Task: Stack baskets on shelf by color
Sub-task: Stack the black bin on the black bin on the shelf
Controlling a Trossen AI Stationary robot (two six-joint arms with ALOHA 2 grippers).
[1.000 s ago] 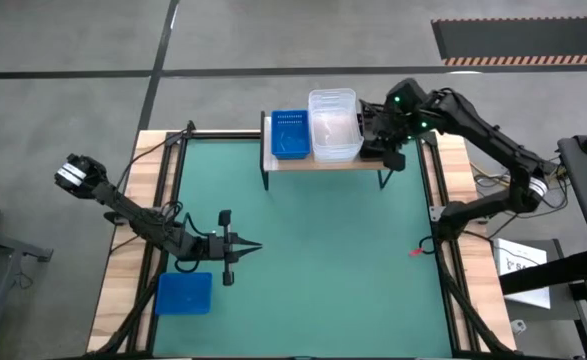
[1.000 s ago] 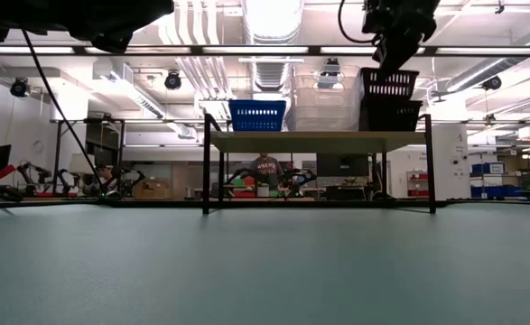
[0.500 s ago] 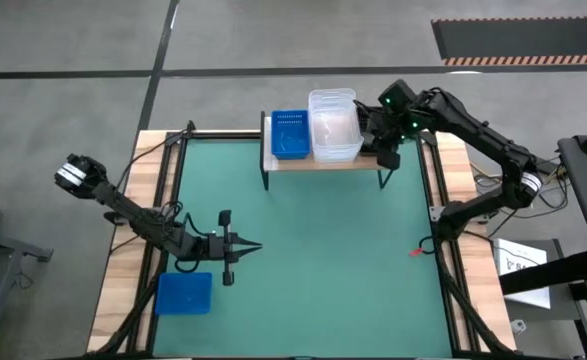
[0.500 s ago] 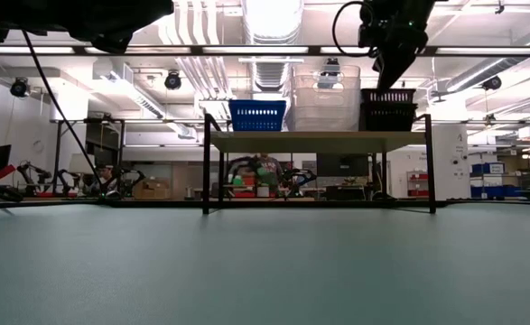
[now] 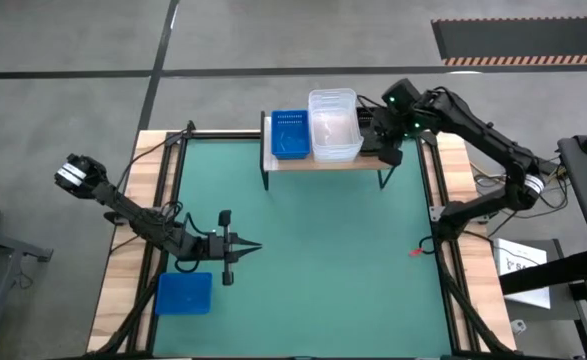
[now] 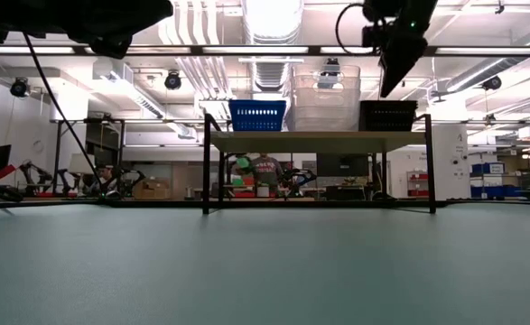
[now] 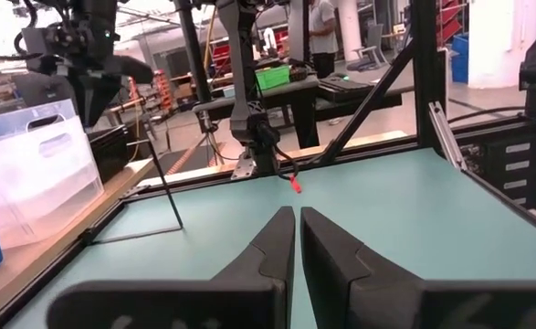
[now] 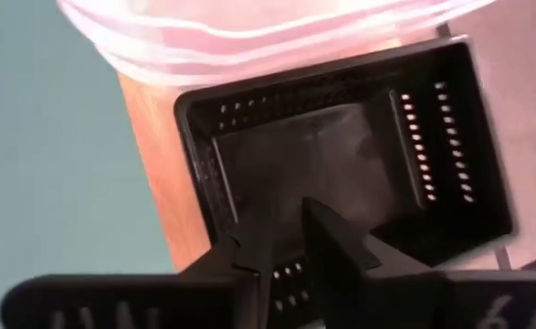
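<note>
Three colour groups stand side by side on the shelf [image 5: 323, 163] at the far edge of the table [image 5: 323, 280]: the blue baskets [image 5: 289, 133] at its left, the clear baskets [image 5: 334, 124] in the middle and the black baskets [image 6: 387, 116] at its right end, one stack per colour as the task asks. The right gripper [image 8: 281, 239] hangs just above the black stack, its fingers nearly together and holding nothing, so the black basket below appears released and seated. One blue piece [image 5: 184, 293] lies flat at the table's near left corner, apart from the shelf; whether it is a basket or a lid is unclear. The left gripper [image 7: 297, 239] waits high beside it with its fingers almost touching, empty, well placed to fetch it.
</note>
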